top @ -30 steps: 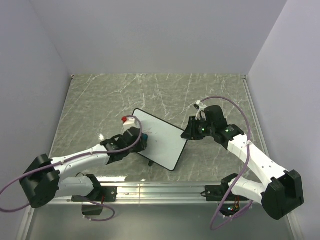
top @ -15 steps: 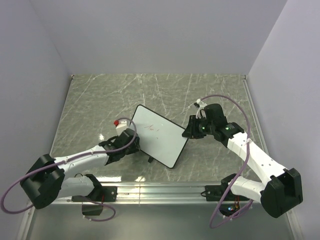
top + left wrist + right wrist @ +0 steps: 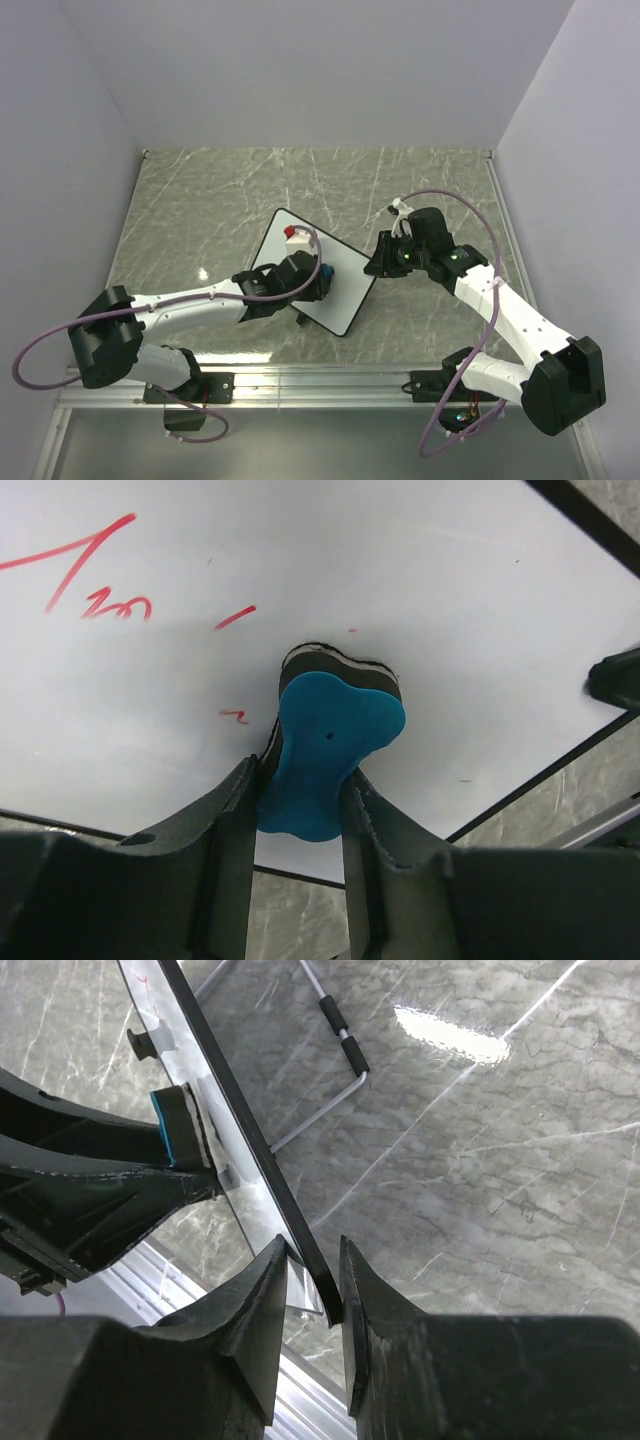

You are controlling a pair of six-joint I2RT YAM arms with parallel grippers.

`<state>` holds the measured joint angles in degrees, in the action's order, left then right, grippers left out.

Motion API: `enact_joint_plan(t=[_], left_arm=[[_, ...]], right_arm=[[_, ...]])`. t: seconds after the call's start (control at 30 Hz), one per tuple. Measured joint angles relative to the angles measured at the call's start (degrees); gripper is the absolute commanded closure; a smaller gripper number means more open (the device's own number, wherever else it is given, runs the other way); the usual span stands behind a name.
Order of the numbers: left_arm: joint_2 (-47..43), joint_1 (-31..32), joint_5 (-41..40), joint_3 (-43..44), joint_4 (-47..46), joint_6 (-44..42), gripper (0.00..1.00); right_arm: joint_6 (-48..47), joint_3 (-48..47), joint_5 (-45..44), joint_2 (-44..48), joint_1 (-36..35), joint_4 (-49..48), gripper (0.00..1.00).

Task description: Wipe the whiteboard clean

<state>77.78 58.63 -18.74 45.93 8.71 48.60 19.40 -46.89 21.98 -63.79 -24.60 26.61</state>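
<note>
The whiteboard (image 3: 350, 288) stands tilted on the marble table, propped on its wire stand (image 3: 338, 1078). Red scribbles (image 3: 92, 572) remain on its upper left face (image 3: 420, 590). My left gripper (image 3: 318, 277) is shut on a blue eraser (image 3: 335, 735), whose dark felt side presses flat against the board near its middle. My right gripper (image 3: 376, 266) is shut on the board's right-hand rim, and in the right wrist view the thin black edge (image 3: 240, 1110) runs between its fingers (image 3: 258, 1300). The eraser (image 3: 172, 1125) also shows there, against the board's face.
The grey marble tabletop (image 3: 200, 200) lies all around the board. White walls close in the back and both sides. An aluminium rail (image 3: 330, 380) with the arm bases runs along the near edge.
My left gripper has swept the eraser from the board's left edge rightward onto its middle. The right gripper has kept its hold on the rim.
</note>
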Motion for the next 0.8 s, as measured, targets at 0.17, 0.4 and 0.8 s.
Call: enact_joint_plan(t=[0.17,0.4,0.8], left_arm=[[1.33,0.04,-0.33,0.20,-0.61,-0.04,1.00],[-2.71,-8.15,0.02,-4.74,-0.74,0.72,1.00],[-3.82,-19.26,0.20,-6.08,1.38,-2.84,1.00]], right_arm=[[-0.02,0.00,-0.04,0.00,0.00,0.00,0.84],[-0.04,0.02,-0.11,0.09,-0.02,0.00,0.84],[-0.02,0.02,-0.07,0.28,-0.02,0.11,0.85]])
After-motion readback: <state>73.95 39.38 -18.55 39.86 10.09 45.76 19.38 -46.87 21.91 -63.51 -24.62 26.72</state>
